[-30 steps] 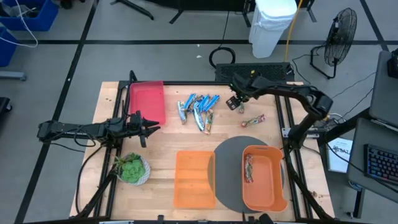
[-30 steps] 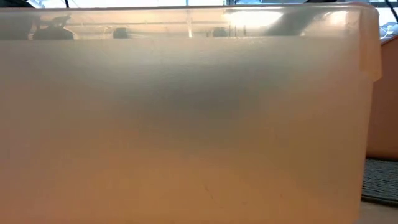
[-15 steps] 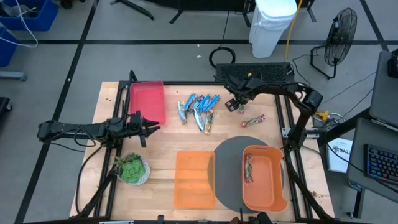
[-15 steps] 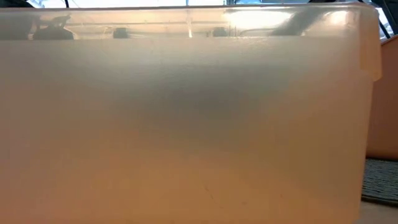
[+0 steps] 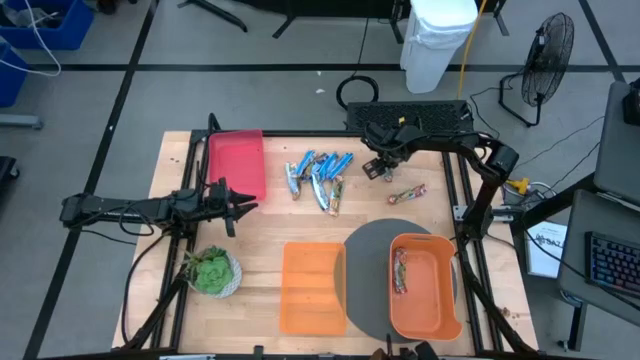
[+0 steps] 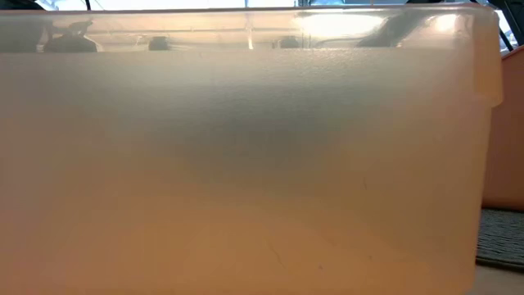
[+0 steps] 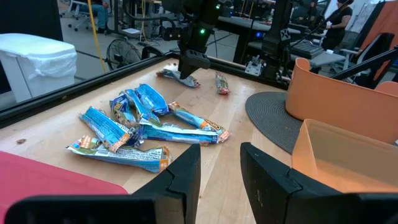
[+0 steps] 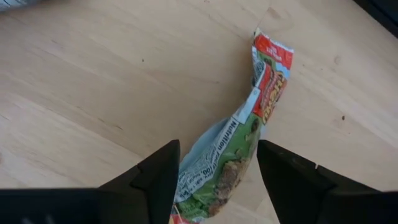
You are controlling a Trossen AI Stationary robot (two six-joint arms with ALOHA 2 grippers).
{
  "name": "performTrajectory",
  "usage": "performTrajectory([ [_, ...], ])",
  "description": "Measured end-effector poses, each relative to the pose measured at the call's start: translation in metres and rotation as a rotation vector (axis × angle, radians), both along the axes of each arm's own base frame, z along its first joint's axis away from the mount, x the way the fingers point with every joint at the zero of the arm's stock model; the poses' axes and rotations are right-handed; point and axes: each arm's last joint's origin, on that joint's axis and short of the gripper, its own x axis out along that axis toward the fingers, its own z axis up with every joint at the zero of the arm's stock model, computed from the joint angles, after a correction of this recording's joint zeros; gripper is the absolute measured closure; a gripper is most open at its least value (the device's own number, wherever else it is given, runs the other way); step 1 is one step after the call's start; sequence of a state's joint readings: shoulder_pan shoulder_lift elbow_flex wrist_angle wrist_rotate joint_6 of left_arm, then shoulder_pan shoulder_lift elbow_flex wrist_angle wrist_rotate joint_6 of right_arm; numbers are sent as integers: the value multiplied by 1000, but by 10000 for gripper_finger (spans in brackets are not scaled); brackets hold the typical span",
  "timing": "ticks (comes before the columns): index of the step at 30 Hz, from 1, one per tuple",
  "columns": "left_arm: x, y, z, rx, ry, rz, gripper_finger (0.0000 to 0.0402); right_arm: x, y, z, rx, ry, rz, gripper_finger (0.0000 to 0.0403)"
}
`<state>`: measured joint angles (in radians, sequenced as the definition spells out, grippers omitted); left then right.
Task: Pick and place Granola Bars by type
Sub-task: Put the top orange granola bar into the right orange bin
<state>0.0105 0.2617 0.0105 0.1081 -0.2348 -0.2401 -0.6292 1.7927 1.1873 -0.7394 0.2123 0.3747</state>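
My right gripper (image 5: 376, 167) points down at the table's far right, open. Its fingers stand on either side of a green-and-red wrapped granola bar (image 8: 239, 146) that lies flat on the wood. A second bar of that kind (image 5: 407, 194) lies just nearer. A heap of blue bars (image 5: 318, 175) lies mid-table at the far side. One bar (image 5: 400, 270) lies in the orange bin (image 5: 440, 310). My left gripper (image 7: 219, 177) waits open and level at the table's left, near the red tray (image 5: 237, 163).
A see-through light orange bin stands at the near middle, next to a round grey mat (image 5: 365, 260) under the orange bin. A green plant in a white bowl (image 5: 212, 270) stands near left. The see-through bin's wall (image 6: 246, 164) fills the low view.
My right gripper has sunk toward the green-and-red bar at the table's far right, and its arm has folded in a little. The bars have not moved.
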Motion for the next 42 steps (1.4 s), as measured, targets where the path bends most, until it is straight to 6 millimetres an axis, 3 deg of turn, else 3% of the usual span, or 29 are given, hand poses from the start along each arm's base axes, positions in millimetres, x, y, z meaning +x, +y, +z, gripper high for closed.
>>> performTrajectory([
  [12,0,0,0,0,-1,0,284,-3,2,-1,22,22,-7,224],
  [30,0,0,0,0,0,0,284,-11,9,-13,58,72,27,356],
  [42,0,0,0,0,0,0,284,-11,9,-12,61,82,76,389],
])
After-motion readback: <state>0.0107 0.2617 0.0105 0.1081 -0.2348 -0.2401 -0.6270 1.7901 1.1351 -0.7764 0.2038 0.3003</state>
